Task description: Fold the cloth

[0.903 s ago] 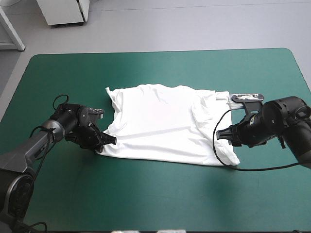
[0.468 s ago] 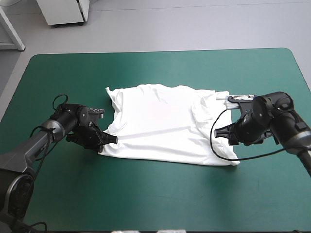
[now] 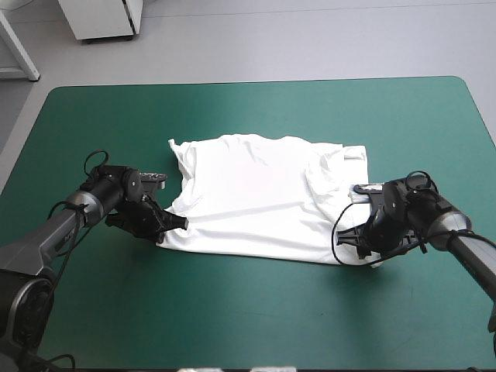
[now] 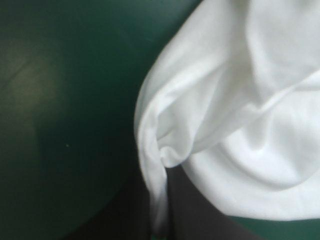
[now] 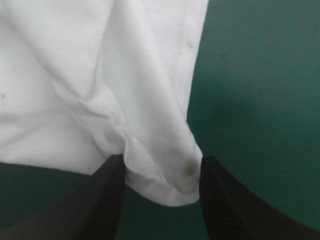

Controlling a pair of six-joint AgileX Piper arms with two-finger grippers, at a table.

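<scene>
The white T-shirt (image 3: 256,201) lies spread flat in the middle of the table, its right side rumpled. My left gripper (image 3: 177,224) is at the shirt's near-left corner. In the left wrist view it (image 4: 162,225) is shut on a pinched fold of the T-shirt (image 4: 250,100). My right gripper (image 3: 355,242) is low at the near-right corner. In the right wrist view it (image 5: 161,182) stands open, and the corner of the T-shirt (image 5: 100,75) lies between its black fingers (image 5: 107,197).
The teal-green cover (image 3: 248,310) stretches wide between the shirt and the table's near edge. A broad strip of it also runs along the far edge (image 3: 256,84) and at both sides.
My right arm has moved from beside the shirt's right edge down toward its near-right corner. The left gripper and the shirt have stayed in place.
</scene>
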